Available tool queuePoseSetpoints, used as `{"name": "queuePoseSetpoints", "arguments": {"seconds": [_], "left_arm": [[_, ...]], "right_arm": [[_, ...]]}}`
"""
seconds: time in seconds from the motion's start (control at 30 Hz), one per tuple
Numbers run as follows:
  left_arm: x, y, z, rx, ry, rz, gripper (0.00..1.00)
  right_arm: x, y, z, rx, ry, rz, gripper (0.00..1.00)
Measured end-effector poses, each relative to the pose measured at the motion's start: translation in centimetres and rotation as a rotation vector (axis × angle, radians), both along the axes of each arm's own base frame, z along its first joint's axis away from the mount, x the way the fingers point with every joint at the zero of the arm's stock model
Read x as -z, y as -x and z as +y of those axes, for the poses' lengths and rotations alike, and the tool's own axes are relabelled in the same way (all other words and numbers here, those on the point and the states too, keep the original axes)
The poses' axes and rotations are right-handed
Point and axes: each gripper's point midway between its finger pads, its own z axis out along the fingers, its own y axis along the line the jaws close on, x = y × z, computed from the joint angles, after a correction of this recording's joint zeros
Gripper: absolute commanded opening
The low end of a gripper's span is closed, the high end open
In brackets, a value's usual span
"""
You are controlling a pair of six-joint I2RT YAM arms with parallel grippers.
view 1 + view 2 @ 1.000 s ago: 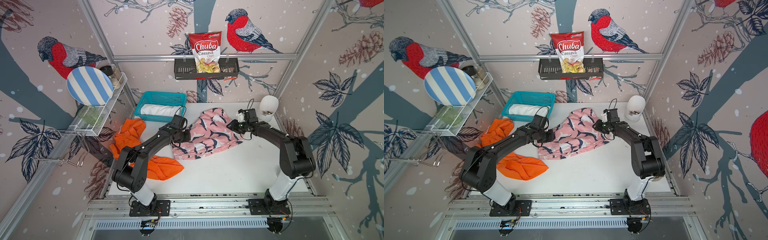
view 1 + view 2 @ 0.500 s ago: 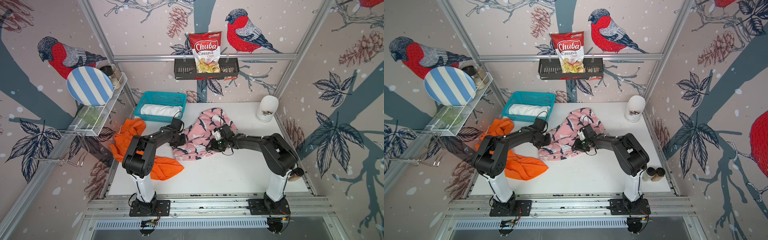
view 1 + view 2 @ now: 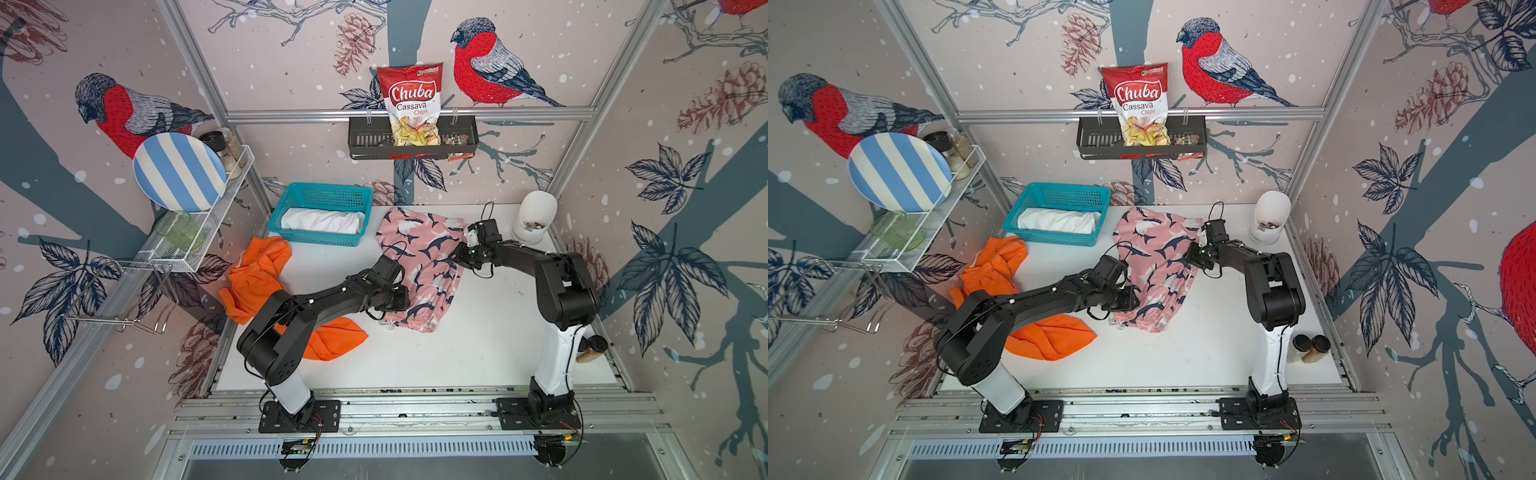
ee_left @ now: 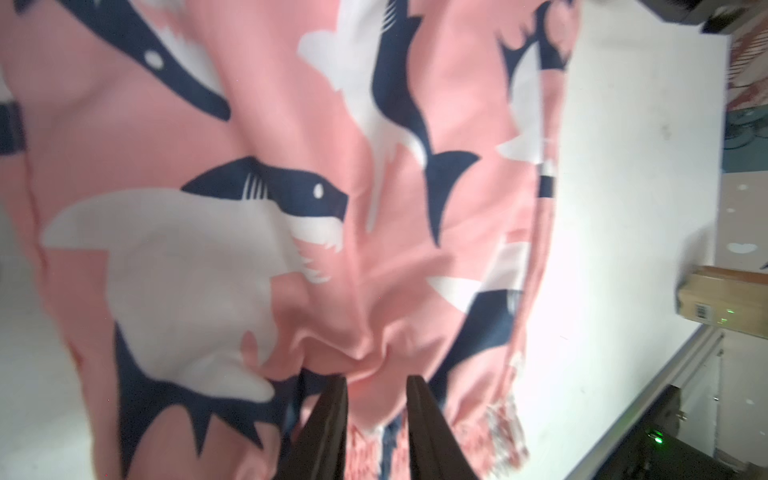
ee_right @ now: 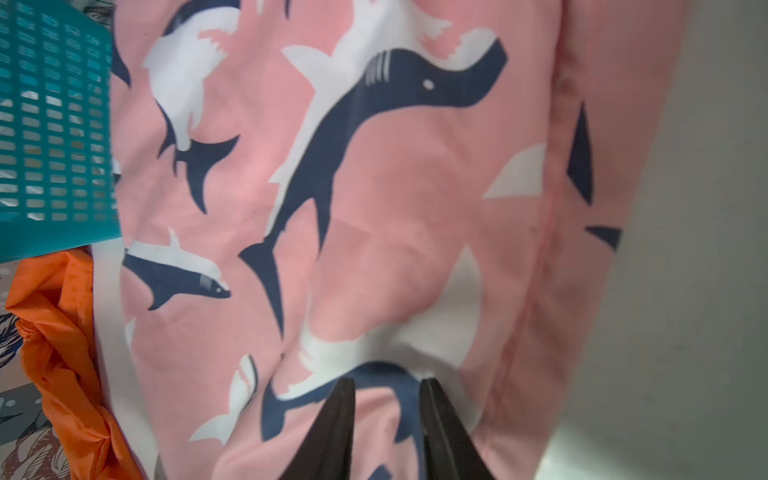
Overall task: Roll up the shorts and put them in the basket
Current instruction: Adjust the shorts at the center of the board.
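The pink shark-print shorts point(image 3: 428, 257) point(image 3: 1163, 257) lie mid-table as a narrow strip running from far to near. My left gripper point(image 3: 401, 299) point(image 3: 1133, 301) is at their near left end by the waistband, shut on a pucker of pink cloth point(image 4: 249, 124) between its fingertips point(image 4: 376, 380). My right gripper point(image 3: 459, 259) point(image 3: 1192, 253) is at their right edge, shut on a fold of the same cloth point(image 5: 415, 208) at its fingertips point(image 5: 388, 382). The orange shorts point(image 3: 257, 274) point(image 3: 994, 270) point(image 5: 54, 332) lie crumpled at the table's left, partly under my left arm. The white shorts point(image 3: 322, 220) point(image 3: 1059, 220) rest rolled in the teal basket.
The teal basket point(image 3: 324, 193) point(image 3: 1067, 191) point(image 5: 50, 124) stands at the back left, just left of the pink shorts. A white jar point(image 3: 536, 220) is at the back right. Two spice bottles point(image 3: 592, 347) stand at the right edge. A wire rack with a striped plate point(image 3: 178, 172) hangs on the left wall.
The pink shorts went from spread sideways to a narrow strip. My right gripper swung in over them, then back out to their right edge. My left gripper moved nearer with the waistband end.
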Motion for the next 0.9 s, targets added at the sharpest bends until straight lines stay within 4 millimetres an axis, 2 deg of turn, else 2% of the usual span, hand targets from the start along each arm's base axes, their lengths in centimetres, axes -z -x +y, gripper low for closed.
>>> {"name": "queuePoseSetpoints", "arguments": {"seconds": [0.1, 0.17, 0.2, 0.27, 0.37, 0.43, 0.5, 0.6, 0.67, 0.77, 0.9], "left_arm": [[-2.4, -1.2, 0.3, -0.032, -0.01, -0.064, 0.29], [-2.8, -1.7, 0.8, -0.049, -0.026, -0.075, 0.28], [-2.5, -1.9, 1.3, -0.055, -0.04, -0.069, 0.28], [-1.7, -2.5, 2.9, -0.095, -0.084, -0.055, 0.27], [-1.2, -2.9, 5.2, -0.147, -0.122, -0.061, 0.28], [-1.3, -3.0, 6.3, -0.17, -0.12, -0.067, 0.28], [-1.1, -3.2, 7.2, -0.189, -0.131, -0.066, 0.28], [-1.0, -3.2, 7.2, -0.182, -0.132, -0.064, 0.28], [-1.0, -3.2, 7.2, -0.181, -0.133, -0.063, 0.28], [-1.2, -3.2, 7.3, -0.182, -0.129, -0.069, 0.28], [-1.4, -3.1, 7.3, -0.18, -0.126, -0.074, 0.28]], "right_arm": [[-3.4, 1.5, 1.9, -0.059, 0.013, -0.066, 0.33], [-4.8, 3.7, 4.3, -0.126, 0.025, -0.093, 0.34], [-5.0, 5.5, 5.9, -0.177, 0.029, -0.094, 0.34], [-4.6, 9.6, 9.0, -0.275, 0.029, -0.074, 0.34], [-3.0, 16.0, 12.8, -0.404, 0.023, -0.012, 0.35], [-1.5, 19.7, 14.6, -0.471, 0.029, 0.036, 0.35], [0.0, 22.5, 15.3, -0.508, 0.036, 0.085, 0.35], [2.3, 24.1, 13.9, -0.487, 0.064, 0.135, 0.35], [2.8, 24.2, 12.2, -0.446, 0.057, 0.147, 0.35], [3.1, 23.2, 8.4, -0.347, 0.026, 0.133, 0.35], [2.9, 20.8, 1.4, -0.138, 0.018, 0.122, 0.35]]}}
